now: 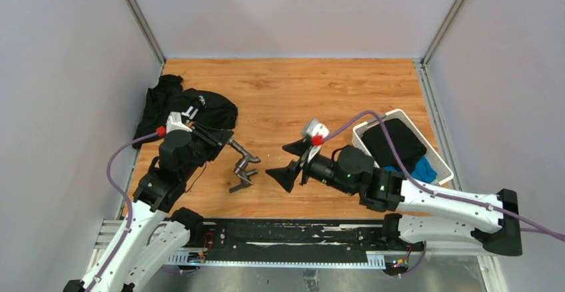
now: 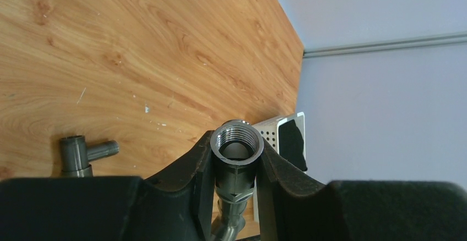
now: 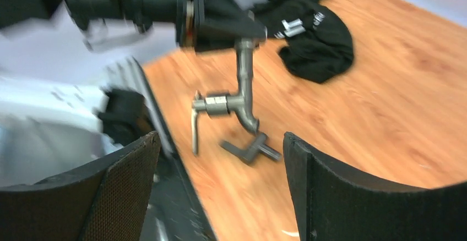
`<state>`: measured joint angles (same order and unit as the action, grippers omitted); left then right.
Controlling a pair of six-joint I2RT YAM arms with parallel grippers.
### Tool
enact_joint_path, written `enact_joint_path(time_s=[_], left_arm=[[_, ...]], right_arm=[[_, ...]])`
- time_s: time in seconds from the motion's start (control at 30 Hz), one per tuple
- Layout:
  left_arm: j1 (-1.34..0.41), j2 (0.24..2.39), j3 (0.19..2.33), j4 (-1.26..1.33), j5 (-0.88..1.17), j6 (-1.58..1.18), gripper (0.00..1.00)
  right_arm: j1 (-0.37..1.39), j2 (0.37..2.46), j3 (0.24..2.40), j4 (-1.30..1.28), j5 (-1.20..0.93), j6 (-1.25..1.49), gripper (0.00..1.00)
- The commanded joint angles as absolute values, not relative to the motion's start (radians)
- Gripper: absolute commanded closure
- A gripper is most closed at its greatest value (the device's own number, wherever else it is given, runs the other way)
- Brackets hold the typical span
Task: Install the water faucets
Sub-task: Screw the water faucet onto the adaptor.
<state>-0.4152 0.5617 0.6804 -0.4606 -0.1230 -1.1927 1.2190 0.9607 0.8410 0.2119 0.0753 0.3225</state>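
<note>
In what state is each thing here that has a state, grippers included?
Faucet: held at its threaded end.
Left gripper: fingers shut on the faucet.
Right gripper: fingers open, empty.
Tee fitting: lying loose on the table.
Black garment: crumpled.
White basket: holds cloth.

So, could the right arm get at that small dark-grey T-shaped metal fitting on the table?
Probably yes. The jaws of the right arm stand open facing the small dark-grey T-shaped metal fitting, nothing between. The dark-grey lever-handled faucet gripped by the left arm hangs close by and may crowd it.
</note>
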Motion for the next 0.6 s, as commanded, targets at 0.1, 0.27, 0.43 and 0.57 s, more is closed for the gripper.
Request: enact_joint_path(time_s=[0.1, 0.27, 0.43, 0.57], left_arm=[[-0.411, 0.595, 0.787, -0.522, -0.179, -1.193, 1.0], [-0.411, 0.613, 0.805, -0.535, -0.159, -1.205, 1.0], [-0.411, 0.615, 0.793, -0.534, -0.147, -1.238, 1.0], [-0.411, 0.631, 0.796, -0.528, -0.103, -1.273, 1.0]], right_arm=[[1.492, 1.094, 0.803, 0.107, 0.589, -0.535, 0.2], [1.522, 1.179, 0.718, 0.315, 0.627, -0.754, 0.18], [1.522, 1.239, 0.67, 0.488, 0.582, -0.901, 0.19], [1.516, 1.346, 0.631, 0.757, 0.593, -1.035, 0.18]])
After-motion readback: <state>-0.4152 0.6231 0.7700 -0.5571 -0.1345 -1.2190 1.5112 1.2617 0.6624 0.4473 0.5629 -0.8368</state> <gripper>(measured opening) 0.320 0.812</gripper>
